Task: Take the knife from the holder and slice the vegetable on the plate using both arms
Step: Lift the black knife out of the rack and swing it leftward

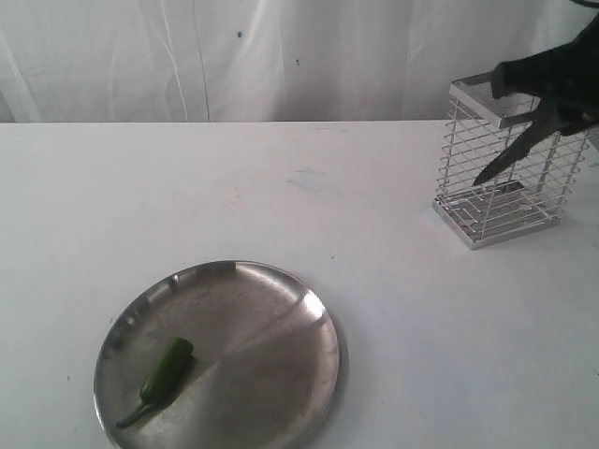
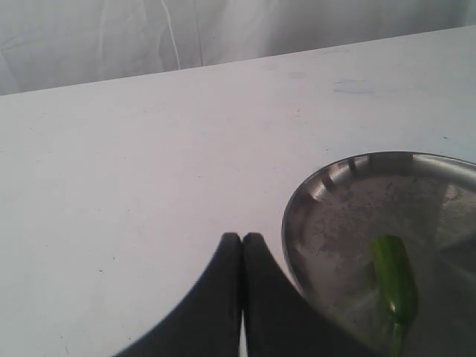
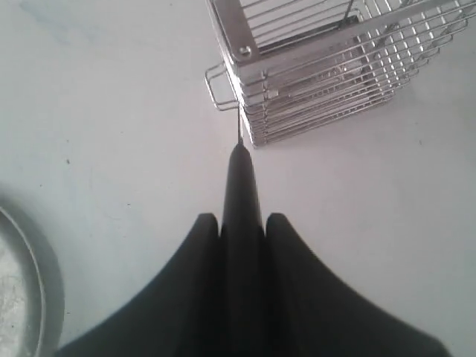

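The green vegetable (image 1: 166, 369) lies whole on the left part of the steel plate (image 1: 271, 346), near the table's front. At the far right stands the wire holder (image 1: 487, 217). My right gripper (image 1: 550, 89) hangs over its top, shut on the knife (image 1: 510, 154). The dark blade slants down and left in front of the holder's bars. In the right wrist view the knife (image 3: 242, 178) sticks out between the fingers of the right gripper (image 3: 242, 217), its tip close to the holder (image 3: 245, 46). My left gripper (image 2: 242, 236) is shut and empty, held well above the table, short of the plate (image 2: 335, 223) and the vegetable (image 2: 394, 279). It is outside the exterior view.
The white table (image 1: 281, 187) stretches between plate and holder. A white curtain (image 1: 281, 56) hangs behind the table's far edge.
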`<state>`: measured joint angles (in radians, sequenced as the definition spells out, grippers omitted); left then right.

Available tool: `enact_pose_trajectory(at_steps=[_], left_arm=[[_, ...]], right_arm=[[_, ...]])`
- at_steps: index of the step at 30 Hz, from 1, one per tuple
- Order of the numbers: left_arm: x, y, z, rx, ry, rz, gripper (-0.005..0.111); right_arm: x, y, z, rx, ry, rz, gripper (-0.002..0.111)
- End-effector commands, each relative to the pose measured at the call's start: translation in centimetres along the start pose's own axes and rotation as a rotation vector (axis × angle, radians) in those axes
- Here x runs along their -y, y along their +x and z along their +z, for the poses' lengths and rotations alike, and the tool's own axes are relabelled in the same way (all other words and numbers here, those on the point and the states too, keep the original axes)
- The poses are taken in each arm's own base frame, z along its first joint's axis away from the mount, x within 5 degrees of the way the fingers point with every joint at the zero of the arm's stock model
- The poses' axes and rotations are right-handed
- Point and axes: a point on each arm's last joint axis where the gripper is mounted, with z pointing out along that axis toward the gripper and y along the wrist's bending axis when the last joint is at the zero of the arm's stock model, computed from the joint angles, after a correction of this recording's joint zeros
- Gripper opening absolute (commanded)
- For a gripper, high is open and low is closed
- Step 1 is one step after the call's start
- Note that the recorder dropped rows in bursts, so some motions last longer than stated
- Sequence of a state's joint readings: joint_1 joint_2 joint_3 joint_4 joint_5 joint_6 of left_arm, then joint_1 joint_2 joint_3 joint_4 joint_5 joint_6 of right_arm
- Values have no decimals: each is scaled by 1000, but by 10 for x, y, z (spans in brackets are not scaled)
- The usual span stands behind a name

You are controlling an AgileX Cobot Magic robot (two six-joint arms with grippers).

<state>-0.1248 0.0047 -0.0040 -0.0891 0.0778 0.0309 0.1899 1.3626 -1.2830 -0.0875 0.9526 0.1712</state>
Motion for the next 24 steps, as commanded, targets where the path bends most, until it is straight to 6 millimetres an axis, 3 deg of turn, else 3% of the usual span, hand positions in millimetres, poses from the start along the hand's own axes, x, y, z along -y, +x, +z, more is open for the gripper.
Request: enact_pose_trajectory(at_steps=[1, 5, 7, 10, 13, 17, 24], left_arm=[[1, 1, 0, 4, 8, -11, 0], [1, 1, 0, 4, 8, -11, 0], [1, 1, 0, 4, 8, -11, 0], [1, 1, 0, 4, 8, -11, 0], [1, 1, 0, 4, 8, -11, 0], [1, 1, 0, 4, 8, -11, 0], [1, 1, 0, 4, 8, -11, 0]], right_arm=[[-4, 4, -40, 103, -95, -5, 0], [-34, 22, -82, 157, -499, -44, 0], [-39, 36, -91, 205, -587, -46, 0], [-40, 63, -77, 253, -642, -25, 0], [-51, 93, -50, 217, -807, -21, 0], [-59, 106, -36, 237, -961, -13, 0], [-73, 117, -37, 189, -1231, -122, 0]])
